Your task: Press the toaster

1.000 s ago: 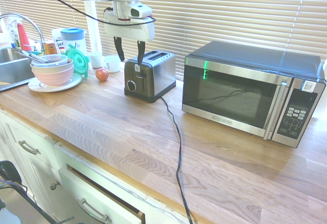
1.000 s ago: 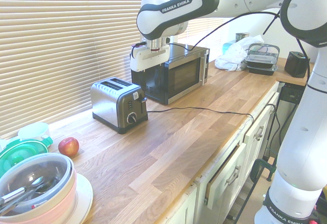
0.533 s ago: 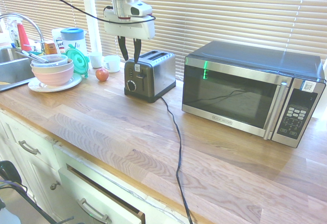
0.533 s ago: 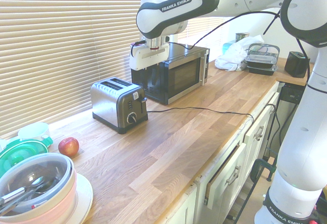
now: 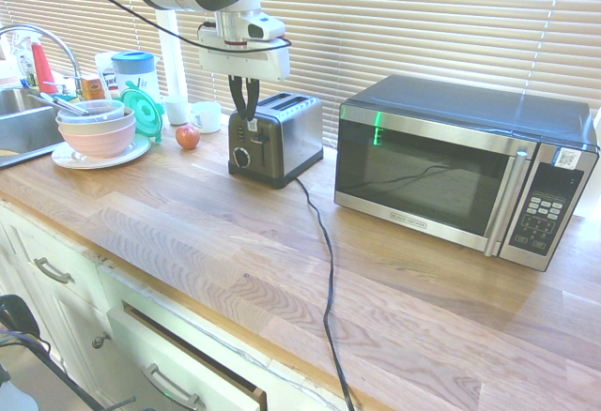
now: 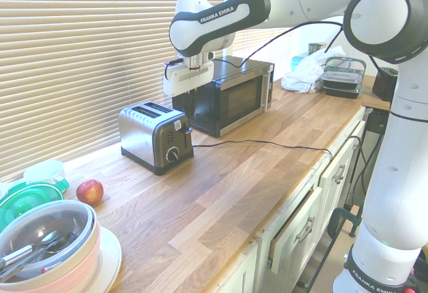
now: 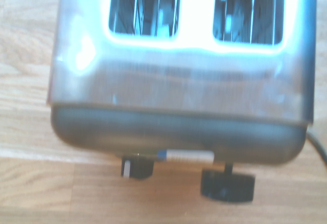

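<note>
The toaster (image 5: pixel 278 139) stands on the wooden counter near the blinds, with brushed steel sides, a black front, a round dial and a white label. It also shows in the second exterior view (image 6: pixel 155 136). My gripper (image 5: pixel 246 116) hangs just above the toaster's front end, over the label, with the fingers pressed together and nothing between them. In the second exterior view the gripper (image 6: pixel 189 100) hovers above and behind the toaster, white against the dark microwave. The wrist view looks straight down on the toaster (image 7: pixel 179 81), with both slots empty and the dial (image 7: pixel 137 168) and lever knob (image 7: pixel 227 185) sticking out.
A large steel-and-black microwave (image 5: pixel 451 172) stands right of the toaster. The toaster's black cord (image 5: pixel 329 270) runs over the counter's front edge. To the left are an apple (image 5: pixel 188 136), stacked bowls on a plate (image 5: pixel 97 129), cups and a sink (image 5: pixel 19 115).
The fingers have come together from wide open. The hand has shifted slightly towards the toaster's front end and stays above it.
</note>
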`<action>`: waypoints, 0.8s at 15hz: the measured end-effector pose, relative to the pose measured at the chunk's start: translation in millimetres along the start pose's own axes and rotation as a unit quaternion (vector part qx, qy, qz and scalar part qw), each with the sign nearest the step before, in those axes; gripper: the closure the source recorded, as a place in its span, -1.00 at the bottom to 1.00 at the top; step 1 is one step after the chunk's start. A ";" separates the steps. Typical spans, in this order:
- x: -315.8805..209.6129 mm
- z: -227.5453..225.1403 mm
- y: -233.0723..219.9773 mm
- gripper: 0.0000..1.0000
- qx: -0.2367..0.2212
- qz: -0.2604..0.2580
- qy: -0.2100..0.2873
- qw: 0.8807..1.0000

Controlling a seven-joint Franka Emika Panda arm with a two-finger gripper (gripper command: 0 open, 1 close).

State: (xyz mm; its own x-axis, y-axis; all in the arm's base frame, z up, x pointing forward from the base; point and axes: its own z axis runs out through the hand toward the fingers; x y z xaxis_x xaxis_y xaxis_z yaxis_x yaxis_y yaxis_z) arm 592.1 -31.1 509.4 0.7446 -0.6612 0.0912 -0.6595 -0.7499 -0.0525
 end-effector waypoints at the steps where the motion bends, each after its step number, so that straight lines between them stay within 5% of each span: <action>1: 5.1 -3.4 -0.5 1.00 0.000 0.000 0.000 1.000; 12: 18.8 42.4 -5.5 1.00 -0.013 -0.003 -0.020 1.000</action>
State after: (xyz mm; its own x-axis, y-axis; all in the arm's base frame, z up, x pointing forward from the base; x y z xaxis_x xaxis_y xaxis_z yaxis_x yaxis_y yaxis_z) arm 614.1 -40.3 469.2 0.7520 -0.6570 0.0525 -0.6567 -0.7537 -0.0264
